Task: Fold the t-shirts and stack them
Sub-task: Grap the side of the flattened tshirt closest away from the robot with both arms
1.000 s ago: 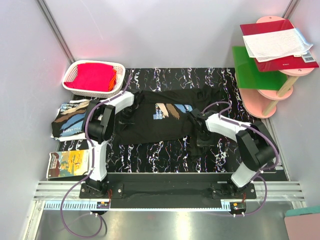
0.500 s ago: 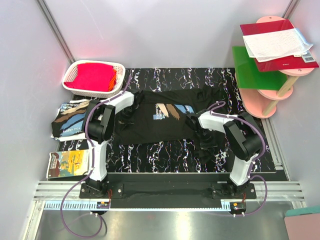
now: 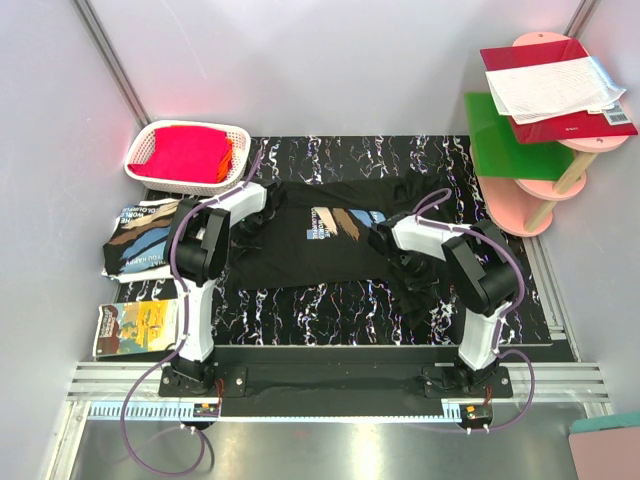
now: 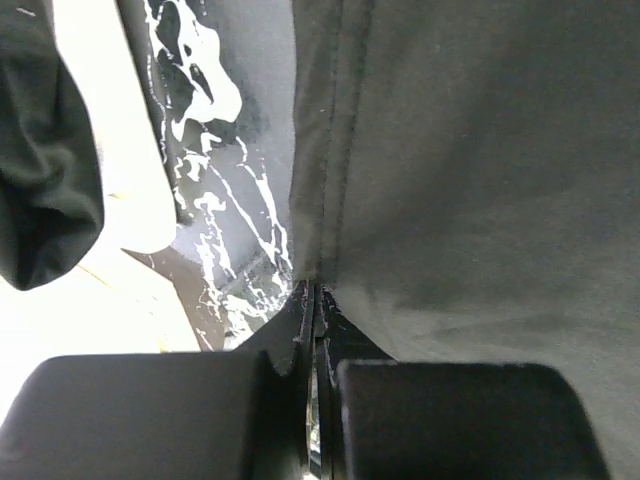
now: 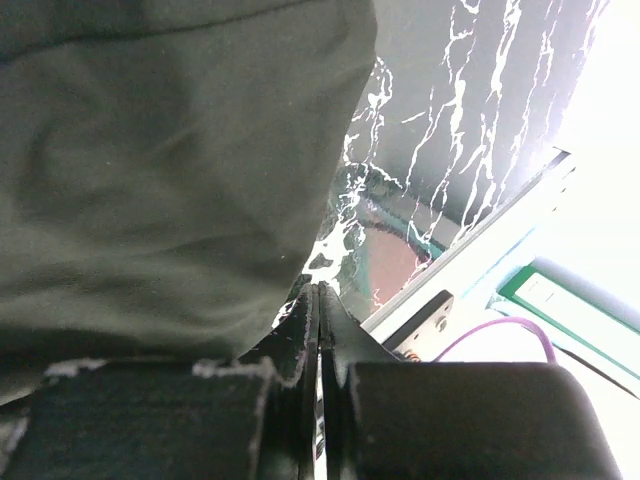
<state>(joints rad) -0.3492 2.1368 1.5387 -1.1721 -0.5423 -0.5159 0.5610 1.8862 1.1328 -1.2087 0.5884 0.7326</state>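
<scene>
Two t-shirts are in sight. Farthest left of the left fingers (image 4: pixel 305 312), on the marbled black bench (image 3: pixel 330 300), a white basket (image 3: pixel 175 186) holds red cloth (image 3: pixel 185 152). Nearer than the basket lies the folded t-shirt (image 3: pixel 140 240), print up, and nearer again a colourful booklet (image 3: pixel 135 328).

The left fingers are pressed together with the hem of the spread t-shirt (image 3: pixel 320 245) pinched at their tips. In the left wrist view the stitched edge runs straight into the tips, with bare bench to their left.

The spread t-shirt lies between the two pairs of fingers, chest print up, flat in the middle and wrinkled at both ends.

The right fingers (image 5: pixel 310 305) are likewise closed, gripping the shirt's other side. In the right wrist view dark cloth bulges over and left of their tips, and the bench shows to their right.

Well right of the right fingers stands a pink shelf (image 3: pixel 515 210) carrying a green board (image 3: pixel 495 145), a red book (image 3: pixel 520 55) and white papers (image 3: pixel 555 88).
</scene>
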